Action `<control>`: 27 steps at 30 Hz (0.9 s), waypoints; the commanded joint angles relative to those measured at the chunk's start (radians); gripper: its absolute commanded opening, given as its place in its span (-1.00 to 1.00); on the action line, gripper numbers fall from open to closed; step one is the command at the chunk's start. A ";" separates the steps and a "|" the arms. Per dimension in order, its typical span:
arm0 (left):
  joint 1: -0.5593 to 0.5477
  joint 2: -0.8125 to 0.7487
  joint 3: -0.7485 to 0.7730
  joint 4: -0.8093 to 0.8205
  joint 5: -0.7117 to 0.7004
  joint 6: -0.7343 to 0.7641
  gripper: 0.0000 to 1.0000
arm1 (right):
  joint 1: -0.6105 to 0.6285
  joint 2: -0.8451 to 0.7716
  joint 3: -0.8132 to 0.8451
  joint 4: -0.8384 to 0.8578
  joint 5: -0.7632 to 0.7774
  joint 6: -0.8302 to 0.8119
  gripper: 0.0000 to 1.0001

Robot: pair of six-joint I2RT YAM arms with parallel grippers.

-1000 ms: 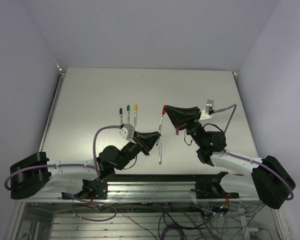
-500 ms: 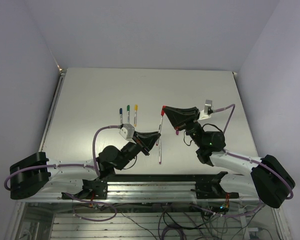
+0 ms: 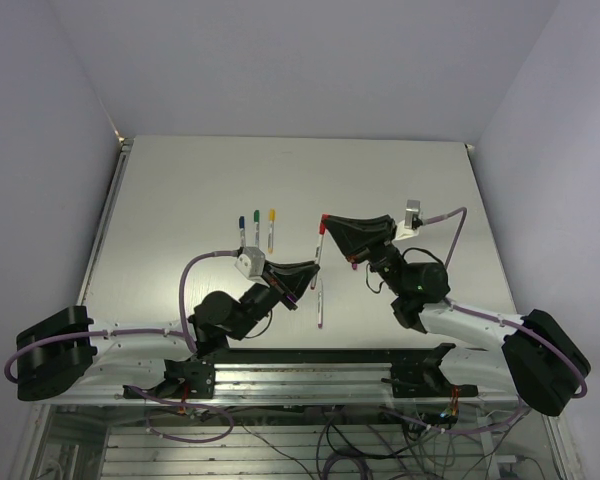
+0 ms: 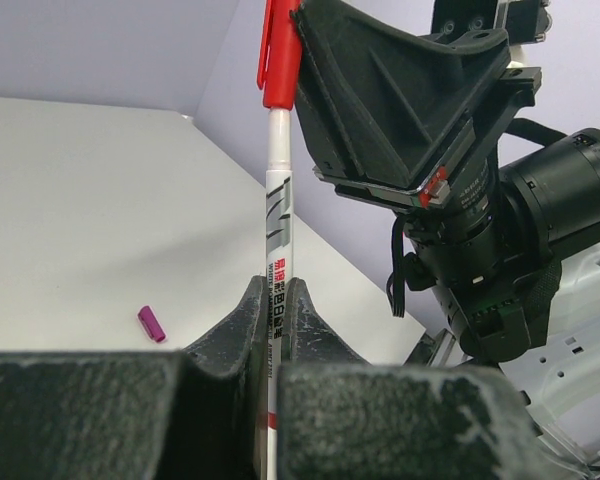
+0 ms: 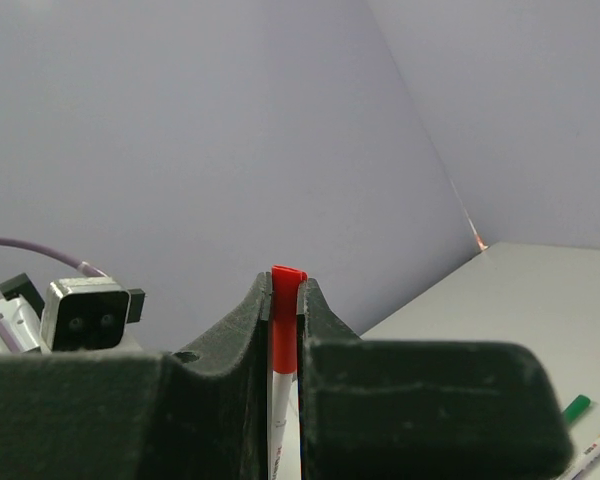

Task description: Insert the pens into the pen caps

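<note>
Left gripper pinches a pen low on its barrel, held up off the bench. Right gripper is pressed onto the red cap at the pen's upper end. Cap and pen share one long axis, so the next move is probably a straight push together. A magenta cap lies on the bench near the pen.

The held pen is clamped near-end by the left gripper, far-end by the right gripper. Left of it three pens are laid side by side; a loose pen is laid just nearer, a loose cap just right.
</note>
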 commanded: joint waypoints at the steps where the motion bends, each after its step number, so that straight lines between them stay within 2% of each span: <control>1: -0.003 -0.008 -0.002 0.062 -0.023 0.014 -0.86 | 0.012 0.012 0.012 0.002 -0.030 0.023 -1.00; 9: -0.003 -0.004 -0.002 0.095 -0.075 0.029 -0.87 | 0.028 0.017 0.019 -0.119 -0.083 0.042 -1.00; 14: -0.003 -0.022 0.009 0.090 -0.111 0.064 -0.86 | 0.038 -0.014 0.026 -0.273 -0.099 0.025 -1.00; 23: -0.002 -0.014 0.049 0.112 -0.167 0.116 -0.86 | 0.083 -0.033 0.064 -0.565 -0.075 -0.051 -1.00; 27: 0.000 -0.013 0.070 0.127 -0.192 0.155 -0.86 | 0.115 -0.034 0.058 -0.621 -0.029 -0.074 -1.00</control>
